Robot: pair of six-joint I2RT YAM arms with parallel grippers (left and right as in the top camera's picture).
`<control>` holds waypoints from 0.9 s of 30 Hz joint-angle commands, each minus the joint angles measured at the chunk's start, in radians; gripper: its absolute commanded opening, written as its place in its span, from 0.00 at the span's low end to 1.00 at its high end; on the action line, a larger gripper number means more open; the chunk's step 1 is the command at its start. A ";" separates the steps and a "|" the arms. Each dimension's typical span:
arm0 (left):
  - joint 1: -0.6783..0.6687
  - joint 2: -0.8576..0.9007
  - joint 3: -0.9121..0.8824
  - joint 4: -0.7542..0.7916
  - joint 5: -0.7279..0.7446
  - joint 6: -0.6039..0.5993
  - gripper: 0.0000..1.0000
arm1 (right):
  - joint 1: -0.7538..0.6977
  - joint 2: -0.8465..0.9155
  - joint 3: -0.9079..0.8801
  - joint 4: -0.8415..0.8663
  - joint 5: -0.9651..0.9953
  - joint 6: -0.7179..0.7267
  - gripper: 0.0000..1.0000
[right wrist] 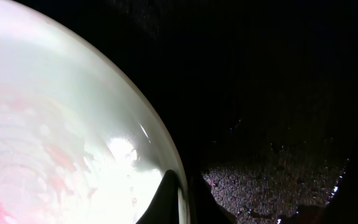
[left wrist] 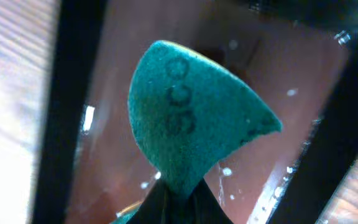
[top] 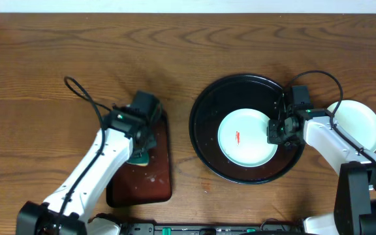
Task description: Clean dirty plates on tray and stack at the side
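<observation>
Pinching the red-smeared plate (top: 243, 137) by its rim, my right fingers (right wrist: 163, 200) clasp the edge between them. The plate lies alone in the round black tray (top: 204, 98). I judge it light, stiff and wet-slick, so the rim is the only hold. My left fingers (left wrist: 157, 214) clench a soft green sponge (left wrist: 185, 118) above the brown tray (top: 158, 176).
</observation>
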 commanded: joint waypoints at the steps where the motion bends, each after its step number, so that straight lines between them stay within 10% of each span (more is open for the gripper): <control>1: 0.002 0.002 -0.109 0.093 0.023 0.009 0.08 | 0.005 0.039 -0.014 0.003 -0.011 0.001 0.01; 12: 0.008 0.077 -0.241 0.259 0.137 0.006 0.08 | 0.005 0.039 -0.014 -0.011 -0.011 0.001 0.01; 27: 0.071 0.061 0.014 -0.026 0.268 0.081 0.08 | 0.005 0.039 -0.014 -0.022 -0.011 0.001 0.01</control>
